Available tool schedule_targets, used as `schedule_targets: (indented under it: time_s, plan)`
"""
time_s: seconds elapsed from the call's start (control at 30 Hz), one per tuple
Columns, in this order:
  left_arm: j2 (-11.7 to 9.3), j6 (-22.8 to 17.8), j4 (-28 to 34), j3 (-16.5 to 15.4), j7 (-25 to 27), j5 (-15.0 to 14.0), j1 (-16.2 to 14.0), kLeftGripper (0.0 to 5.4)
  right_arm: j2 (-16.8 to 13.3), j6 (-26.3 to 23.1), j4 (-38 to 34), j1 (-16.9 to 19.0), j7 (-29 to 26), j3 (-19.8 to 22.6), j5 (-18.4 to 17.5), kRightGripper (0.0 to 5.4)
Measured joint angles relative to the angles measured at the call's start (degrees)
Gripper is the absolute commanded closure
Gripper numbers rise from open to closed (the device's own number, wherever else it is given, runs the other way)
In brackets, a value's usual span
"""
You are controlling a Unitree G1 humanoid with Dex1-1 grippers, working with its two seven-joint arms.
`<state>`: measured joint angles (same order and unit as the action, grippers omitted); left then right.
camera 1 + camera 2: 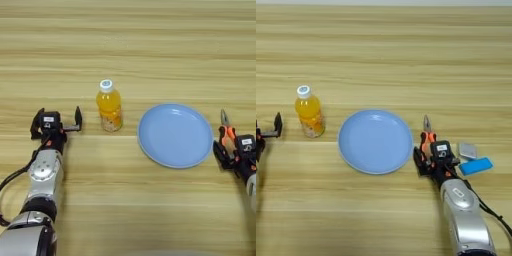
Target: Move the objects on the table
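One of each on the table [150,50]: one juice bottle [109,106], standing upright; one pale blue plate [375,141], just right of it; one blue block [476,166] at the far right, with one small grey piece [467,150] just beside it. One pair of pliers [427,134] lies right of the plate — the right gripper [428,157] sits over its orange handles, fingers around them. The left gripper [56,122] waits left of the bottle, fingers spread wide, holding nothing.
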<state>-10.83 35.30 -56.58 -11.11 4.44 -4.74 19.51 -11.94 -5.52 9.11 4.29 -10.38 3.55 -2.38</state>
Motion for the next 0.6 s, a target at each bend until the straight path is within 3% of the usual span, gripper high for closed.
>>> schedule_targets:
  time_s: [0.43,0.6]
  plan:
    - [0.0,0.0,0.0,0.0,0.0,0.0,0.0,0.00,0.4,0.2,-0.7,0.0,1.3,0.4,0.0,1.90]
    - [0.0,0.0,0.0,0.0,0.0,0.0,0.0,0.00,0.4,0.8,-2.4,1.6,2.7,1.2,0.7,1.91]
